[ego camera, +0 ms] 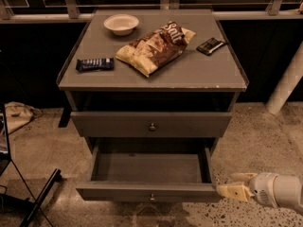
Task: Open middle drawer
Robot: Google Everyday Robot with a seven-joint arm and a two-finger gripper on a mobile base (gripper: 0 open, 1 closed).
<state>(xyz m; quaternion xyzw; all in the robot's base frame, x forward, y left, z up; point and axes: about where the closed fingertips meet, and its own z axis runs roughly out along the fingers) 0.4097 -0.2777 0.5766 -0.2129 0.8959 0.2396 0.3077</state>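
**Dim room, speckled floor: drawer open, task near its end**

The middle drawer (151,192) stands pulled well out of the table (203,72), its bare inside showing. The upper drawer (118,124) sits nearly flush. Just beside the open drawer's right front corner hangs the gripper (228,184), fingers spread, empty and away from the knob (152,197). The pull looks done; at most, backing away remains. On top lie a bowl (121,24) and a chip bag (154,46)

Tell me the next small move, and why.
Probably ease the gripper back, clear of the middle drawer. It already stands pulled well out, interior showing, and the gripper sits beside its front right corner, away from the knob, so further pulling seems unneeded.
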